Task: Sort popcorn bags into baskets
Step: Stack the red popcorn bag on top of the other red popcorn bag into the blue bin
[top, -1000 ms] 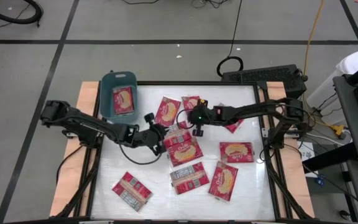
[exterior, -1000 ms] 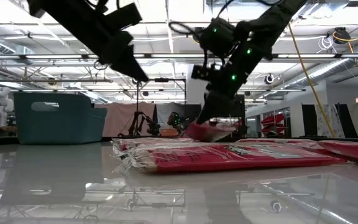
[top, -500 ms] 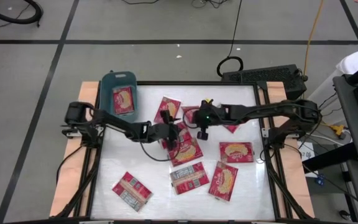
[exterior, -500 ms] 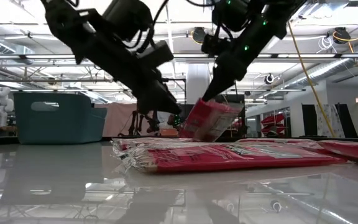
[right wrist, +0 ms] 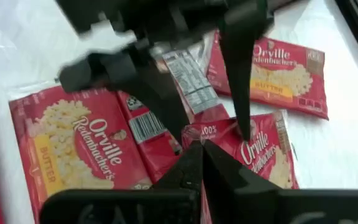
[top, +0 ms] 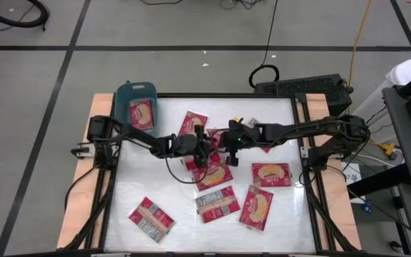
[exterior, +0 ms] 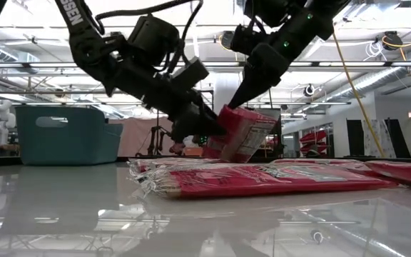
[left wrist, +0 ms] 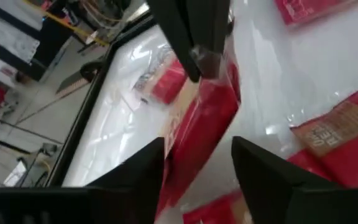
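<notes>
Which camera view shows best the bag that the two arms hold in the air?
The low view: the lifted bag hangs tilted above the table, pinched by the right tool. The high view mostly hides it under the arms. The left wrist view shows it edge-on between the left tool's open fingers.
</notes>
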